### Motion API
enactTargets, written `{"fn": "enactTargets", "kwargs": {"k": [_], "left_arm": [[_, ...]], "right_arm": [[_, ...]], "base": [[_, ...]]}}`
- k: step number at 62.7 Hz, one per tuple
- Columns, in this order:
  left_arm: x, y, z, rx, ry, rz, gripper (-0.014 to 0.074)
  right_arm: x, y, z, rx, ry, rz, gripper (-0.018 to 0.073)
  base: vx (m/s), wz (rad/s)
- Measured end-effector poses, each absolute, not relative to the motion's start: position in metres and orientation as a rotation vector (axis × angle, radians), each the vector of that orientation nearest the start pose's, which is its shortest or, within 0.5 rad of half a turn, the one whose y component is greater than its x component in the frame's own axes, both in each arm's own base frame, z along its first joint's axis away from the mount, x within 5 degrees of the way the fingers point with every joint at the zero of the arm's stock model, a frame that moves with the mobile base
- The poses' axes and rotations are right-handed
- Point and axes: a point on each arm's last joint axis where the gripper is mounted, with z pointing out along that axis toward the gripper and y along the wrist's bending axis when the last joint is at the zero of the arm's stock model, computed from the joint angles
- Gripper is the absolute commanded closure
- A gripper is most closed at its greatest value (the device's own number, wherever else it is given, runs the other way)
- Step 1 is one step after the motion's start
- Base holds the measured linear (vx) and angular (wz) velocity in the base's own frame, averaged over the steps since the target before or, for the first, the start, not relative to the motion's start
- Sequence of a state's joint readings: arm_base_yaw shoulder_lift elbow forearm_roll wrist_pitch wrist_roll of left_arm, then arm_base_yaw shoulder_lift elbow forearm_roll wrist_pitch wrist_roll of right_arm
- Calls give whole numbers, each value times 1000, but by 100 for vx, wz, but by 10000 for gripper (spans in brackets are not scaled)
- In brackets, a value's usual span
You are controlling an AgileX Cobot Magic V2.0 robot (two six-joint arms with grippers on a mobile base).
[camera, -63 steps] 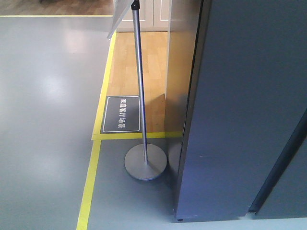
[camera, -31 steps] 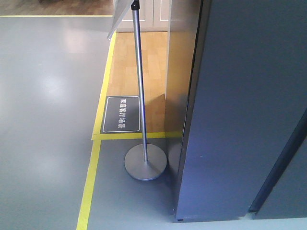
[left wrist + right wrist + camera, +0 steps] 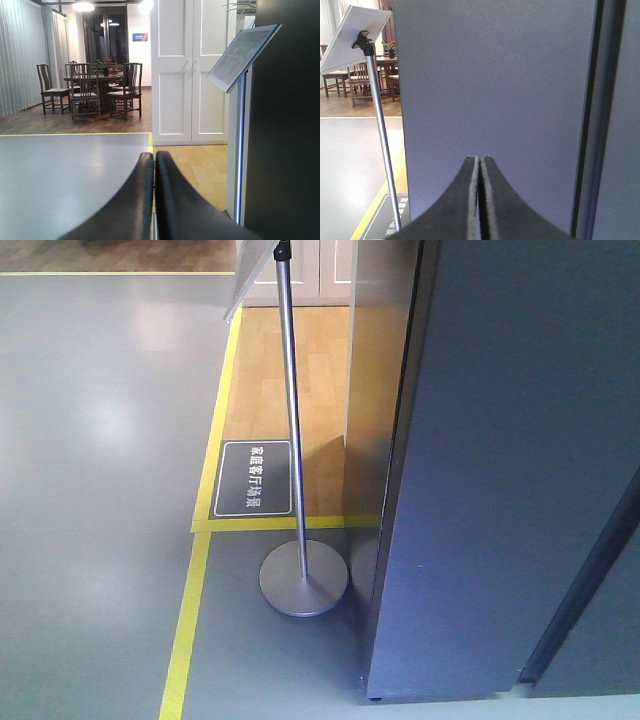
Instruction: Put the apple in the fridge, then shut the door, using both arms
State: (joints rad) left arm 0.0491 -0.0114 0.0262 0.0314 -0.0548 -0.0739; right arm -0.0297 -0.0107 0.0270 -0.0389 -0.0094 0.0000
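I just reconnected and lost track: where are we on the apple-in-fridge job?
No apple shows in any view. Both the left gripper and the right gripper are shut with nothing between the fingers. The right one faces the fridge, whose dark front looks flat and closed. That suggests either nothing has started or everything is finished; these views cannot say which.

Looks like a staged home demo/showroom. Yellow floor tape [image 3: 205, 510] w/ a floor label [image 3: 256, 478] marks zones, and a sign stand [image 3: 292, 420] sits left of the right gripper's [image 3: 480, 159] jaws. Dining table & chairs [image 3: 95, 90] and white doors [image 3: 190, 70] lie well beyond the left gripper [image 3: 154, 156].
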Motion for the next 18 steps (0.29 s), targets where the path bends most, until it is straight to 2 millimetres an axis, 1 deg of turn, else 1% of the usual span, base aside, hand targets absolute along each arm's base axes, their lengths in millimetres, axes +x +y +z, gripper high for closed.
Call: {"fn": "enactTargets", "kwargs": {"k": [18], "left_arm": [[56,3,210,-65,1442,4,603]], "right_arm": [[56,-2,206,-7,1490,-55,566]], "base": [[0,0]]}}
